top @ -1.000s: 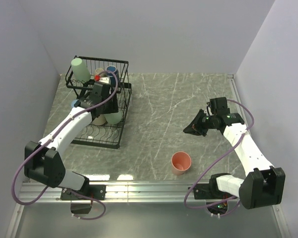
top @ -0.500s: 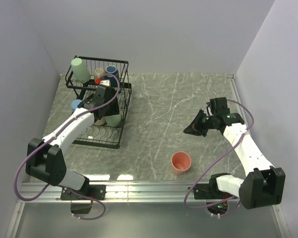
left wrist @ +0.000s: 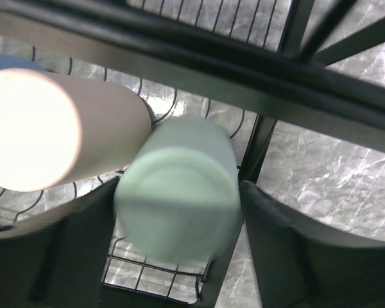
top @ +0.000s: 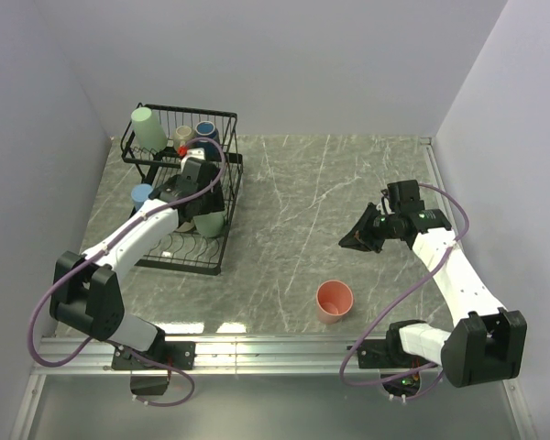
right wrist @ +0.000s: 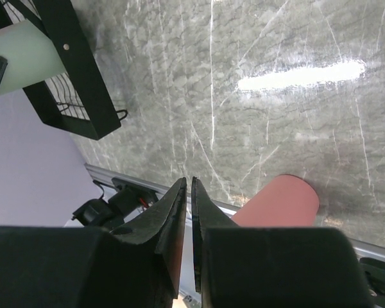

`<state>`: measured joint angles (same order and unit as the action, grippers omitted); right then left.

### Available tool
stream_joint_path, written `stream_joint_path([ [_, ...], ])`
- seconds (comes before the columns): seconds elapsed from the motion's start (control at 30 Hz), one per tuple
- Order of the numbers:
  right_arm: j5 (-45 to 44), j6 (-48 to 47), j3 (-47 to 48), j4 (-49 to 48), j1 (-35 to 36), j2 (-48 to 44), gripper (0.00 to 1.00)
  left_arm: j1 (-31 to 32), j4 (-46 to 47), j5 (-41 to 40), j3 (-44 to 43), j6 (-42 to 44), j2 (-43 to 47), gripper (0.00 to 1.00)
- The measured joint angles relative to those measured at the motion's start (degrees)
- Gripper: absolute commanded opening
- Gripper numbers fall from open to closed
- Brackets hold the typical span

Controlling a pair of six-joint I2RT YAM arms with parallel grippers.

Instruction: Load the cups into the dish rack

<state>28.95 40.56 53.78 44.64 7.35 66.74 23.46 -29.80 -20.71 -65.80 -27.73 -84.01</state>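
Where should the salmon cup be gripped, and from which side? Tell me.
Grip the salmon cup at its rim, coming down from above, probably with the right gripper. It stands upright, mouth up, alone on the table, so one finger can slip inside the wall.

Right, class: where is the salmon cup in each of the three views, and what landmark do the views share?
Top external: the salmon cup is on the table, lower centre-right, near the front edge.
Left wrist: not in it.
Right wrist: lower right, beside the right gripper.
Shared landmark: the black rack, seen in all three.
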Motion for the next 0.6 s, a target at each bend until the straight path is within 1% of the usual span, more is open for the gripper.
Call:
stream_joint_path([
  [0.03,0.0,0.0,0.0,0.0,0.0,-0.1,0.15,0.0,0.0,-0.3,0.0,0.0,0.0,0.87],
  [0.13,0.0,0.0,-0.2,0.0,0.0,-0.3,0.15,0.0,0.0,-0.9,-0.1,-0.3,0.0,0.95],
  [0.37,0.0,0.0,-0.8,-0.1,0.0,-0.7,0.15,0.3,-1.6,-1.9,-1.9,-0.5,0.0,0.98],
  [0.6,-1.3,-1.5,-1.4,0.0,0.0,-2.2,0.16,0.8,-5.2,-1.7,-8.7,-1.3,1.6,0.99],
])
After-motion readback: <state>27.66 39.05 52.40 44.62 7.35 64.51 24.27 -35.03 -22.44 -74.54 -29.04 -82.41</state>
